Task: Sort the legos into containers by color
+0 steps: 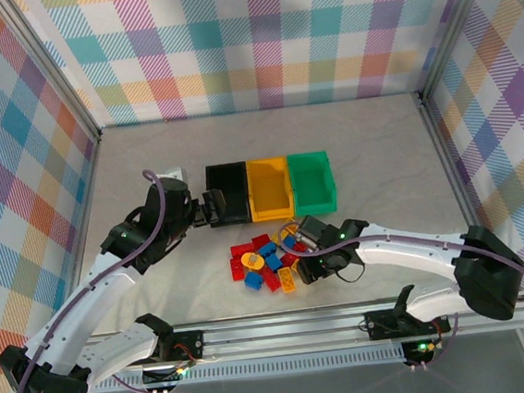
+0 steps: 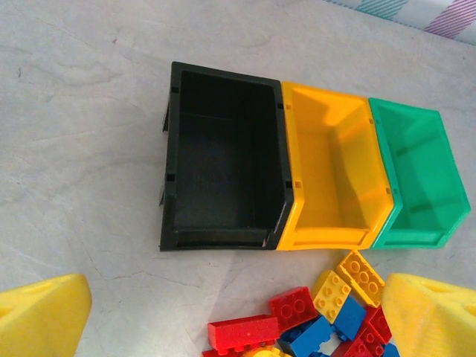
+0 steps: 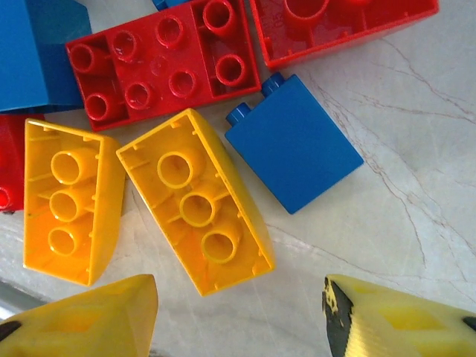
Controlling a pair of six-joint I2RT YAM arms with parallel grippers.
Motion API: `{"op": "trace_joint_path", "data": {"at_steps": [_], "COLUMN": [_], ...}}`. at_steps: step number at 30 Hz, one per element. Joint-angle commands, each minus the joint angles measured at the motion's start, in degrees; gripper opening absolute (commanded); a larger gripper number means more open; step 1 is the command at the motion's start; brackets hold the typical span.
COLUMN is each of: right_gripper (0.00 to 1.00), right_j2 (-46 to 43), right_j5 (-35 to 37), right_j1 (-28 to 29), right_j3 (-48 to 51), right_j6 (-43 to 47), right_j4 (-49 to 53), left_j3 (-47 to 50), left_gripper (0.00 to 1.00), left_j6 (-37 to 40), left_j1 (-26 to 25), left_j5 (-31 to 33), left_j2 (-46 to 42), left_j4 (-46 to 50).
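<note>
On the table [image 1: 378, 148], three bins [image 2: 327, 171]

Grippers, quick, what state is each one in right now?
Left yellow-fingered gripper: open, holding nothing.
Right yellow-fingered gripper: open, nothing between its fingers.

On the pale bench [image 1: 380, 166], a black plastic bin [image 1: 228, 195], a yellow-orange bin [image 1: 270, 191] and a green bin [image 1: 311, 181] stand touching in a row, small red, blue and yellow studded bricks [image 1: 261, 263] heaped just before them.

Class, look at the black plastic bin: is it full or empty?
Empty: the left wrist camera looks into the black rectangular plastic bin, whose dark floor is bare.
</note>
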State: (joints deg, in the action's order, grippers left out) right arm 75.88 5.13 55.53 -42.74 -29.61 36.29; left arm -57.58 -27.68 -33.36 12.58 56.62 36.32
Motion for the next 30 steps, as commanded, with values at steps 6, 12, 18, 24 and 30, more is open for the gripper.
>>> {"op": "trace_joint_path", "data": {"at_steps": [6, 12, 18, 24, 30], "right_gripper": [0.57, 0.53, 0.51, 0.48, 0.48], "right_j2": [3.4, 6.1, 8.2, 9.3, 10.7], "right_j5": [-1.2, -1.0, 0.3, 1.9, 2.7], "right_j1": [1.2, 2.2, 3.5, 4.0, 3.9], "right_j3": [0.4, -0.8, -1.8, -2.9, -4.1], "right_j6": [-0.5, -0.8, -1.6, -2.5, -2.2], "right_j4": [-3.8, -4.5, -4.5, -3.9, -4.0], "left_j3": [-0.8, -1.1, -1.1, -1.0, -1.2], "left_gripper": [1.00, 1.00, 1.00, 1.00, 1.00], "left_j6": [-0.4, -0.3, 0.2, 0.5, 0.9], "left_j1": [-1.1, -1.4, -1.8, -2.1, -2.5], "left_j5": [1.2, 1.2, 1.4, 1.4, 1.6], "left_j2": [-1.2, -1.4, -1.5, -1.4, -1.4], "left_j4": [1.5, 2.0, 2.4, 2.7, 3.0]}}
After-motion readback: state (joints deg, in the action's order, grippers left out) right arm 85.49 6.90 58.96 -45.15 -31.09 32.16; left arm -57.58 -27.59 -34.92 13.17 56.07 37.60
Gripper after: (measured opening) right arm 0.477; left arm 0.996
